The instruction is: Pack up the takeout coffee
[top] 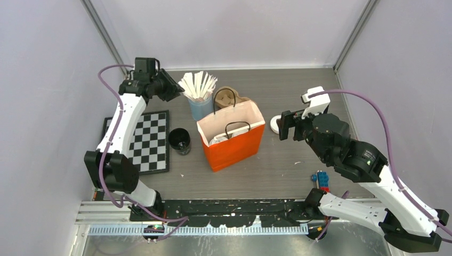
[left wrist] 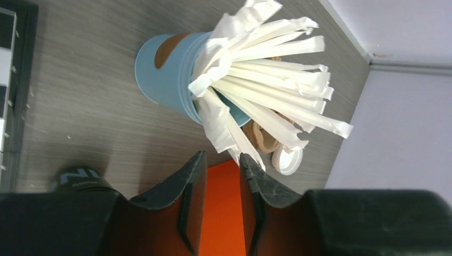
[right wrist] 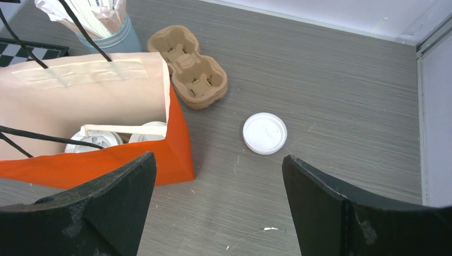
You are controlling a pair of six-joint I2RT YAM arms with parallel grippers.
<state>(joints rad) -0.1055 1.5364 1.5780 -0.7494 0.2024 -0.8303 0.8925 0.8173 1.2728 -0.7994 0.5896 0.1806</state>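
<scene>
Two white-lidded cups (right wrist: 88, 141), bodies hidden so probably the coffee, sit inside the orange bag (right wrist: 106, 165) mid-table. A lidless dark cup (top: 179, 141) stands between the bag and the chessboard (top: 149, 141). The left claw (left wrist: 221, 156), narrow and empty, hovers by the light-blue cup (left wrist: 165, 74). The right claw (right wrist: 217, 160), wide and empty, hangs right of the bag, facing a loose white lid (right wrist: 265, 133).
</scene>
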